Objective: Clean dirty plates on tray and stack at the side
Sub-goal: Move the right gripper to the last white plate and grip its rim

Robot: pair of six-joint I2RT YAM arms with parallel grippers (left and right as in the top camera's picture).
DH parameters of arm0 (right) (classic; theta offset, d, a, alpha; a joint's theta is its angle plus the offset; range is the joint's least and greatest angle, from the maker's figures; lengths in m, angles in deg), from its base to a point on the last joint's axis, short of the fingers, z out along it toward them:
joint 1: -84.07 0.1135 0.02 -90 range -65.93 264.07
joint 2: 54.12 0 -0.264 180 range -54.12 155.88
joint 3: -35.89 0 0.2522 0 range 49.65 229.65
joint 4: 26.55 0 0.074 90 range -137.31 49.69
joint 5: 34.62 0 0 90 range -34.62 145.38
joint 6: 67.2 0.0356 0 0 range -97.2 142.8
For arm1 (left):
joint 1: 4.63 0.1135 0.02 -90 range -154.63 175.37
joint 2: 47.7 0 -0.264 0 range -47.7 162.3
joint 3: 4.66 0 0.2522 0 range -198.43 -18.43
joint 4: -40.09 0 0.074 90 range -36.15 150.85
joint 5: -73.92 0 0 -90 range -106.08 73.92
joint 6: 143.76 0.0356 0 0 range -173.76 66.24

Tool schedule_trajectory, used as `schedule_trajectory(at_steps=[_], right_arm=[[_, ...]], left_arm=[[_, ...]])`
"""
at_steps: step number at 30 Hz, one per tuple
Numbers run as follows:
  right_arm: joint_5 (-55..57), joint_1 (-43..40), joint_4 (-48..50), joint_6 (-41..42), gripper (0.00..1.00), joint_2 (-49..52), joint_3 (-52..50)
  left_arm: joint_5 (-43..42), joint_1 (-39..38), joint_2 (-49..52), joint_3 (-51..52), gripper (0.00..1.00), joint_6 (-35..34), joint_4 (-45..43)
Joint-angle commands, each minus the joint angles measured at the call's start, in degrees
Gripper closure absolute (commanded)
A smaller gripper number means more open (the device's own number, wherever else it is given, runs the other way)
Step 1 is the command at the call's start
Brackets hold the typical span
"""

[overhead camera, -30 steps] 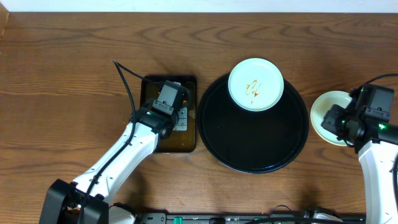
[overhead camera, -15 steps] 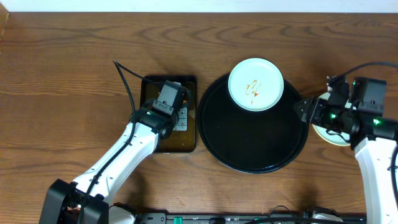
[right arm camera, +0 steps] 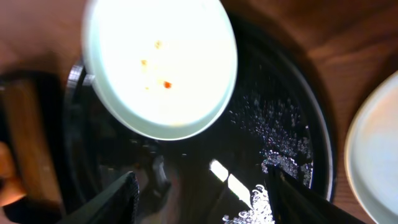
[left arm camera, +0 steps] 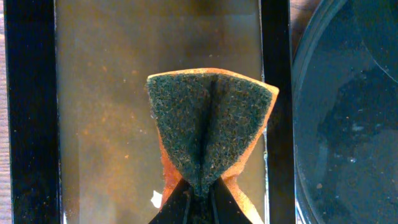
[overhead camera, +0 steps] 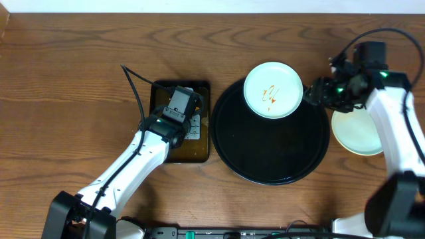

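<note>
Overhead: the big black tray (overhead camera: pixel 265 156) sits mid-table. One mint plate (overhead camera: pixel 273 90) with orange-brown squiggles lies at the tray's far edge, overlapping the rim. The right gripper (overhead camera: pixel 313 94) hovers just beside that plate's right edge, over the tray rim; contact can't be told from here. A second pale plate (overhead camera: pixel 355 136) lies on the wood tabletop (overhead camera: pixel 66 79) just right of the tray, partly under the right arm (one plate or a stack, can't tell). The left gripper (overhead camera: pixel 190 129) is over the small dark rectangular tray (overhead camera: pixel 199 151), just left of the black tray.

Left wrist: the fingers are pressed together, pinching a sponge (left arm camera: pixel 211 130). It has a dark green scrub face and orange body, folded along the middle by the pinch. Under it is the small tray's brownish glossy floor, and the black tray's rim shows at the right edge.

Right wrist: the fingers are spread wide, one at lower left and one at lower right, with nothing between them. The mint plate is ahead, upper left, with a few small orange specks showing. The wet black tray floor is below the fingers, and the pale plate's edge shows at far right on the wood.
</note>
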Motion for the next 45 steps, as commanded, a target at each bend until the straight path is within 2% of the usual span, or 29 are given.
schedule_trajectory(at_steps=[1,4,11,16,17,31,45], right_arm=[[0.4,1.3,0.2,-0.8,0.42,5.9,0.4],[0.4,1.7,1.4,-0.3,0.48,9.9,0.4],[0.1,2.4,5.7,1.8,0.52,15.5,0.4],[1.7,3.2,8.6,1.8,0.71,16.2,0.3],[2.4,3.4,9.1,1.9,0.72,16.2,0.3],[11.3,7.2,11.6,4.4,0.73,16.2,-0.4],[11.5,7.2,13.8,8.0,0.74,16.2,-1.1]], left_arm=[[0.9,0.2,0.2,0.3,0.92,0.5,0.0],[0.9,0.2,0.2,0.3,0.92,0.5,0.0],[0.9,0.2,0.2,0.3,0.92,0.5,0.0],[0.9,0.2,0.2,0.3,0.92,0.4,0.0],[0.7,0.2,0.2,0.3,0.92,0.4,0.0],[0.1,0.2,0.2,0.3,0.92,0.3,0.0],[0.1,0.2,0.2,0.3,0.92,0.3,0.1]])
